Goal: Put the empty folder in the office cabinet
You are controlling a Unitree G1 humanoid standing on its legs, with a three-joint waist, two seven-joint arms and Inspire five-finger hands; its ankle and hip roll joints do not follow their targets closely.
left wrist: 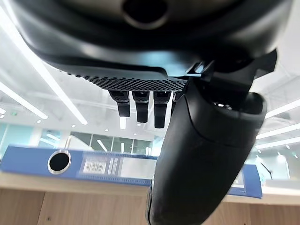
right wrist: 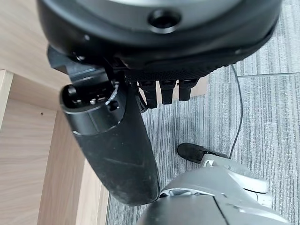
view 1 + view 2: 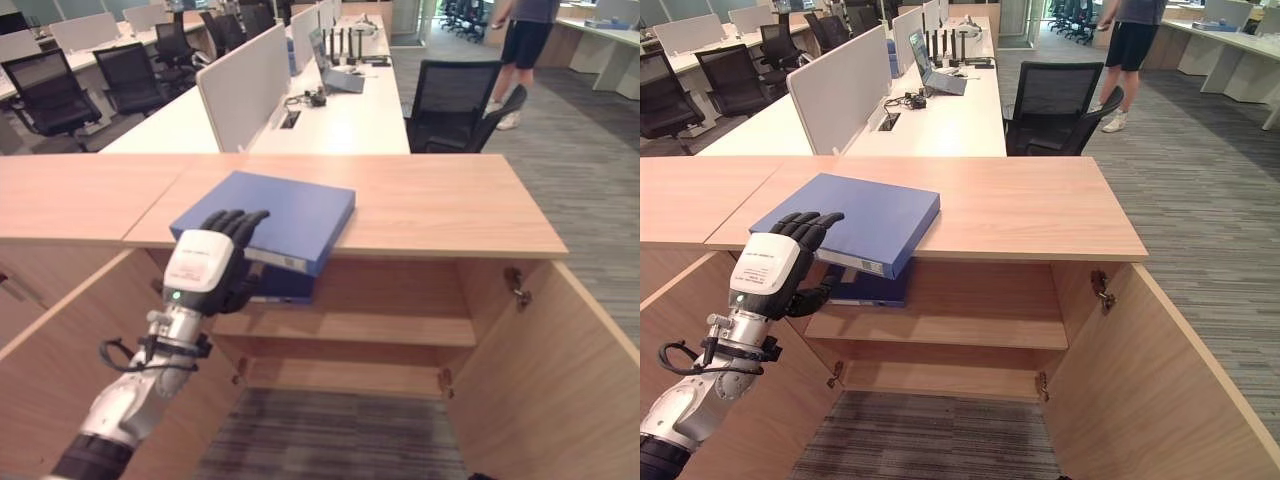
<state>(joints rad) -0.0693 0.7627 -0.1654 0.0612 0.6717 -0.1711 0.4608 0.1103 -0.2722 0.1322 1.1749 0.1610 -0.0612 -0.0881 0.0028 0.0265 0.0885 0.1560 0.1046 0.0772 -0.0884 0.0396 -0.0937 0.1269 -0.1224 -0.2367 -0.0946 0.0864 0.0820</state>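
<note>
The blue lever-arch folder (image 3: 270, 215) lies flat on the light wooden counter (image 3: 440, 205), its near corner overhanging the open cabinet (image 3: 350, 325). The left hand (image 3: 205, 262) reaches for that corner, fingers over the cover, thumb beneath. The right hand (image 2: 117, 145) hangs relaxed and holds nothing.

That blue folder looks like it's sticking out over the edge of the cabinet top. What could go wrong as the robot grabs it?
The blue folder overhangs the cabinet top, with the open left hand still reaching for its near corner, fingers above and thumb below. It might tip or slip and fall. A second blue folder already lies on the upper shelf, so the new one could bump it. The open door might also catch a swinging arm.
</note>
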